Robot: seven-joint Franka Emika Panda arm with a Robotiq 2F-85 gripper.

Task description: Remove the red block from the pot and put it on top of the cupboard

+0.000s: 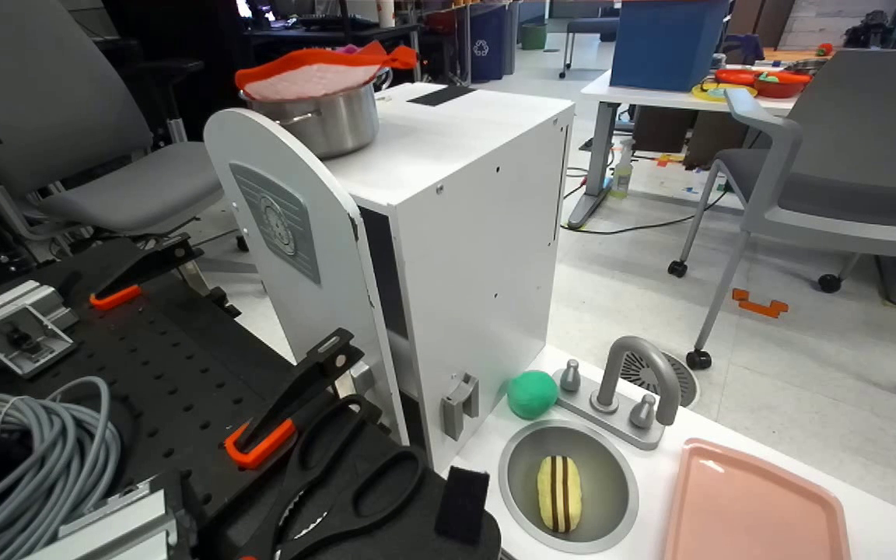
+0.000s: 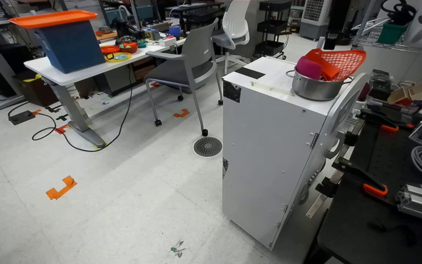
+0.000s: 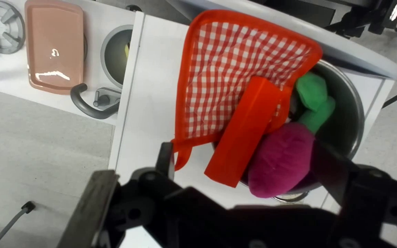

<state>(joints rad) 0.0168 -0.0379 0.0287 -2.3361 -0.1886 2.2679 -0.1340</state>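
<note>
While the gripper (image 3: 243,153) had its fingers (image 3: 165,157) wide apart, the red block (image 3: 243,132) jutted from the pot (image 3: 345,115) roughly midway between them in the wrist view, how far ahead unclear, its long axis slanting across the line they would close along.

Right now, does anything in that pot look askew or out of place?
Yes. The red block sticks up at a tilt from the pot, its end past the rim in the wrist view. The checked pot holder also spreads well beyond the rim, so both look loosely stuffed in rather than settled.
</note>
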